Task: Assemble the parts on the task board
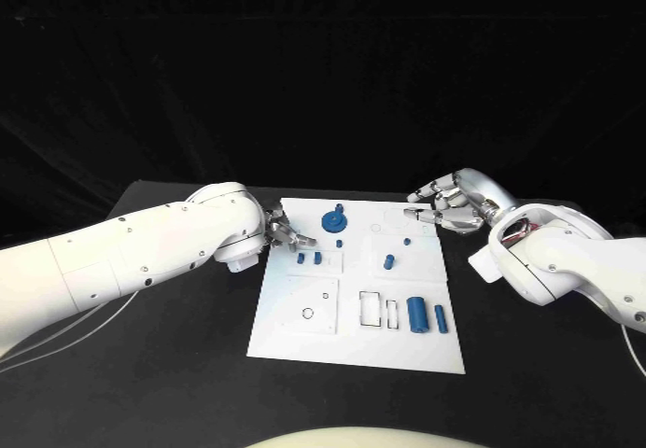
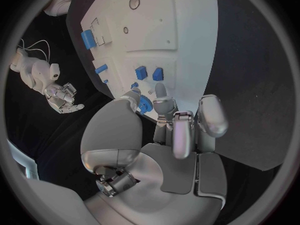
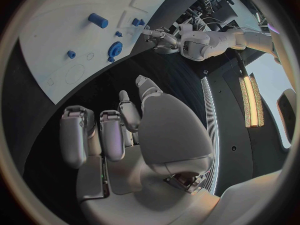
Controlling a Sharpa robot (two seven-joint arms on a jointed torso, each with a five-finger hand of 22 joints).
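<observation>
Reaching in from the board's upper-left corner, the left robot hand hovers with its fingers loosely curled and nothing between them, just beside the pair of small blue block parts and the round blue gear-like part standing on the white rectangular task board. The right robot hand hangs over the board's far right corner, fingers apart and empty. Two blue cylindrical pegs lie near the board's right edge beside narrow rectangular slots, and a small blue peg stands mid-board. Judging by this, the step in hand is the left hand's approach to a nearby part. It should lower straight down, close on one piece only, and keep its other fingers off the gear. The black bench lies around the board.
</observation>
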